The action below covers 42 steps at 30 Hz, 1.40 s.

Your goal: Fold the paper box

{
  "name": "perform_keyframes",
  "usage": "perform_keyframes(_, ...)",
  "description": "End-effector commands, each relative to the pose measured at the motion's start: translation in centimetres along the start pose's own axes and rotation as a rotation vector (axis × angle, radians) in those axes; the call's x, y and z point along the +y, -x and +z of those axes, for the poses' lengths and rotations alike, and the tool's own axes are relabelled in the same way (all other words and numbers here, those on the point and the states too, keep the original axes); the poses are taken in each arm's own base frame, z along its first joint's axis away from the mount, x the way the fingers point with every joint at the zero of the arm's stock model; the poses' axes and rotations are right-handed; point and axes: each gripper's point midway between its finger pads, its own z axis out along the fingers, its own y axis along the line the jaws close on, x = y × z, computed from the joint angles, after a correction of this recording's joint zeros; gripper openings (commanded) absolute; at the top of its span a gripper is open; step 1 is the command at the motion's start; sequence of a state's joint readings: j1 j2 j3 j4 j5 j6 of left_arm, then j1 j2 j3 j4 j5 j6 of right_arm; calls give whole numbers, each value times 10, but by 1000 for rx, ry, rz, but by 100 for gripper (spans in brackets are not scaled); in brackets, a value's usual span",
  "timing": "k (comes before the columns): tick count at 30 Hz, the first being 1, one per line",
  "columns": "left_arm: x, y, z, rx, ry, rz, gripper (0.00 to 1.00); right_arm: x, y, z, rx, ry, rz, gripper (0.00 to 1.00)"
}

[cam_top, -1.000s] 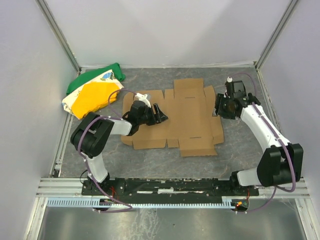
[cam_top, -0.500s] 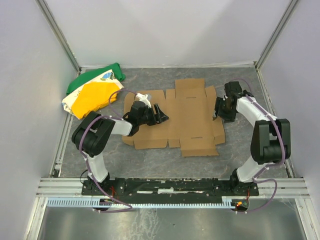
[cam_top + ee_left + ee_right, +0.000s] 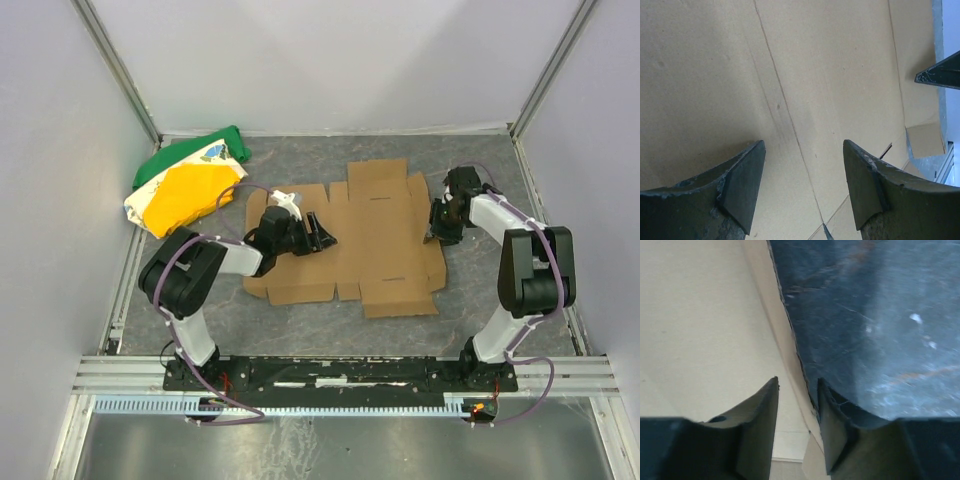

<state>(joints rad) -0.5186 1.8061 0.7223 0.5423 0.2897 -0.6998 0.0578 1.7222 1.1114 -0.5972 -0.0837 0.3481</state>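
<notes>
The paper box [image 3: 375, 240] is a flat brown die-cut sheet with flaps and creases, lying on the grey table. My left gripper [image 3: 322, 232] hovers low over the sheet's left part, jaws open and empty. In the left wrist view the left gripper [image 3: 803, 145] stands over a crease of the cardboard [image 3: 840, 75]. My right gripper [image 3: 434, 228] is at the sheet's right edge. In the right wrist view the right gripper [image 3: 798, 381] has its jaws narrowly open astride the cardboard edge [image 3: 700, 315], one finger over the sheet and one over the table [image 3: 880, 315].
A green, yellow and white cloth bundle [image 3: 185, 185] lies at the back left, near the left wall. White walls with metal posts close the back and sides. A metal rail [image 3: 340, 372] runs along the near edge by the arm bases.
My right arm has folded in and its gripper has come down onto the sheet's right edge. The left gripper has shifted only slightly. The sheet lies nearly as before.
</notes>
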Motion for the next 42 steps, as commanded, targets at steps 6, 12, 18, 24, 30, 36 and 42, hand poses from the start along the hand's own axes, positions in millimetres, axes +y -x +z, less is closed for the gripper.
perform_keyframes(6,59,-86,-42,251,254,-106,73,57,3,-17,28,278,-36,4)
perform_keyframes(12,46,-77,-51,218,229,-113,73,58,12,-75,-60,207,-94,2)
perform_keyframes(18,25,-74,-48,211,185,-104,73,59,29,-151,-185,193,-127,2)
perform_keyframes(24,-22,-46,-66,119,54,-130,73,76,28,-202,-221,240,-184,2)
perform_keyframes(30,-78,20,-125,-100,-35,-33,74,90,18,-220,-237,232,-248,2)
perform_keyframes(36,-100,40,-167,-173,-54,29,74,107,3,-219,-202,218,-331,2)
perform_keyframes(42,-102,53,-191,-276,-46,65,74,118,-17,-226,-146,203,-471,2)
